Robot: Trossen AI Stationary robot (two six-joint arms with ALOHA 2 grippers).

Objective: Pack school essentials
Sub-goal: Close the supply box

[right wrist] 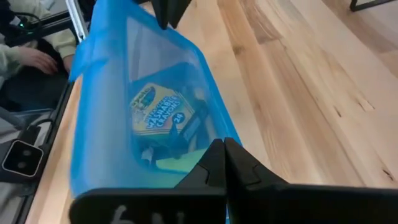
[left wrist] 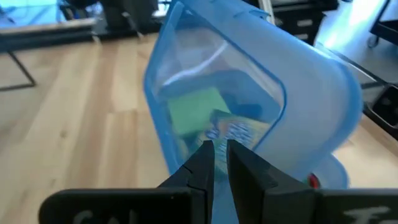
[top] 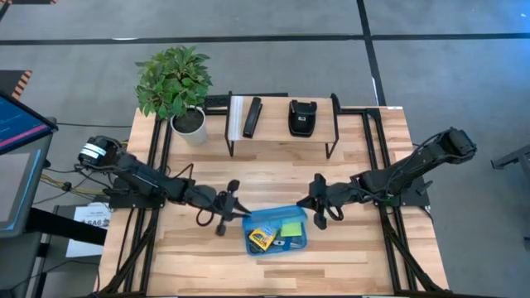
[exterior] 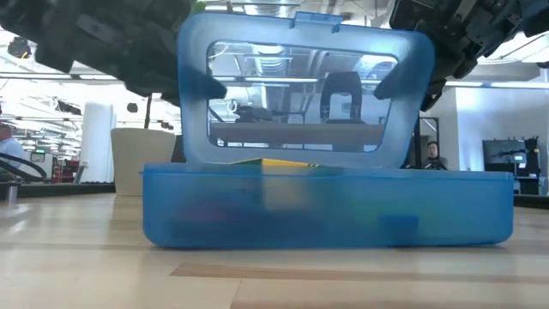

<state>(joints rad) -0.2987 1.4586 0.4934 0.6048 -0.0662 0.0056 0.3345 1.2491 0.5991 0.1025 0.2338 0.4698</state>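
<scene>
A pale wooden table (top: 348, 265) fills the middle of an open workshop floor, with a potted plant (top: 175, 83) at its back corner and a low black rack (top: 281, 124) carrying a stapler (top: 301, 117) and a flat black bar (top: 252, 117). Near the front edge sits the blue box (top: 277, 230), its clear-windowed lid (exterior: 304, 94) standing upright. Inside lie the crayon box (right wrist: 158, 112) and the green sticky pad (left wrist: 196, 112); the rest of the load is a blur through the plastic. The left gripper (top: 225, 207) sits at one end of the lid, fingers nearly together and clamped on nothing I can see; the right gripper (top: 319, 199) is at the other end, fingers pressed together. I'd judge the box light, thin-walled and slick, likely to skate on the wood if pushed from one side, so the lid wants pressing down evenly at both top corners. The rack and plant are well behind, out of the way.
</scene>
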